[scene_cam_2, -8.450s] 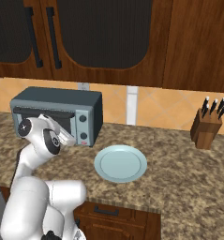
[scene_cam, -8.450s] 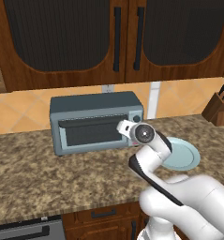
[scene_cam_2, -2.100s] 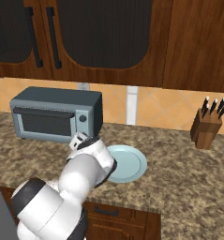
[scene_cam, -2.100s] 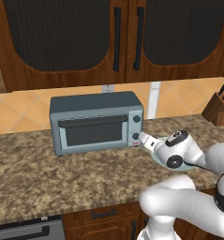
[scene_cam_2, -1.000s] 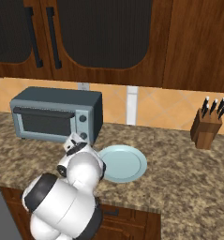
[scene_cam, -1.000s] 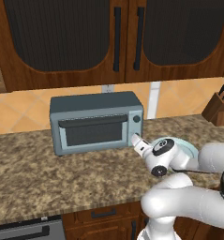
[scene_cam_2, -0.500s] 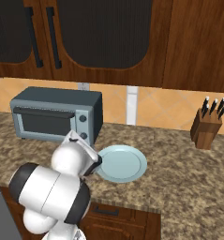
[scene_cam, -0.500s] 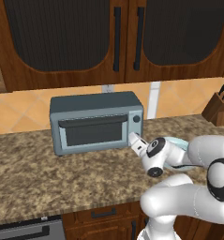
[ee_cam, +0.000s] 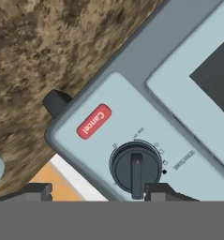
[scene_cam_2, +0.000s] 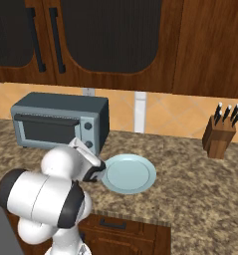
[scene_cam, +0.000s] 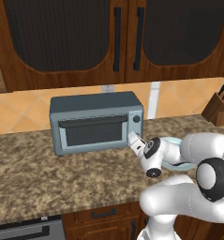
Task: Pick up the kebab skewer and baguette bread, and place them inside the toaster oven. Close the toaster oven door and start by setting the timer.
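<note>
The grey-blue toaster oven (scene_cam: 97,121) (scene_cam_2: 60,122) stands on the counter with its dark-windowed door (scene_cam: 92,131) (ee_cam: 197,75) shut. My gripper (scene_cam: 131,136) (scene_cam_2: 75,143) (ee_cam: 100,192) is open, right in front of the oven's right-hand knob panel. In the hand view the dark timer knob (ee_cam: 136,168) sits just inside the right fingertip (ee_cam: 162,191), and a red Cancel button (ee_cam: 93,121) is beside it. Nothing is between the fingers. The kebab skewer and the baguette bread are hidden from view.
A pale blue plate (scene_cam_2: 129,173) (scene_cam: 179,161) lies on the granite counter right of the oven, partly under my arm. A wooden knife block (scene_cam_2: 219,135) (scene_cam: 219,107) stands far right. Dark wood cabinets (scene_cam: 118,42) hang above the oven.
The hand has moved a little lower and slightly toward the plate, in front of the oven's knob panel. The oven door has stayed shut.
</note>
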Robot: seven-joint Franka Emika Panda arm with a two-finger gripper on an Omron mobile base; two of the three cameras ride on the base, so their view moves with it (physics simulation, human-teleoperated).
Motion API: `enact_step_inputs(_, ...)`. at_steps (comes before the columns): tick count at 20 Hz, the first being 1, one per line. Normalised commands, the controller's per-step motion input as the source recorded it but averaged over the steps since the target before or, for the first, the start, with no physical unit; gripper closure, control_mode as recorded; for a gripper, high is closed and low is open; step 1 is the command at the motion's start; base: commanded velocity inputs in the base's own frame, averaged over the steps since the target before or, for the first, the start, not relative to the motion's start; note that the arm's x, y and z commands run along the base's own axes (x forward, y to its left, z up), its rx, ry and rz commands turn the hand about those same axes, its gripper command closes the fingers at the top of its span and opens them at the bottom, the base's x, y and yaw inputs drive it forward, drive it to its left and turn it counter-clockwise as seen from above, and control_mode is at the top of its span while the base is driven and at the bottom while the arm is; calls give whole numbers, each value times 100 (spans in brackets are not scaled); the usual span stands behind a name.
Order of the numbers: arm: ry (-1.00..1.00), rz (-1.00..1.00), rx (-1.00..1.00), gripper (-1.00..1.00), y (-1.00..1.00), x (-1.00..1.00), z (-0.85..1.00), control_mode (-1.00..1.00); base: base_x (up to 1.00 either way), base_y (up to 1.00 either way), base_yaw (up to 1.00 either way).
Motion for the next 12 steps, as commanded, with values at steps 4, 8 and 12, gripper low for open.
enact_step_inputs(4, -4, 5, -1, -100, 6, 3, -16, -100, 0, 0, 0)
enact_step_inputs(8, -1, 4, -2, -100, 8, 0, -2, -100, 0, 0, 0)
enact_step_inputs(12, 0, 4, -6, -100, 10, 0, 0, -100, 0, 0, 0)
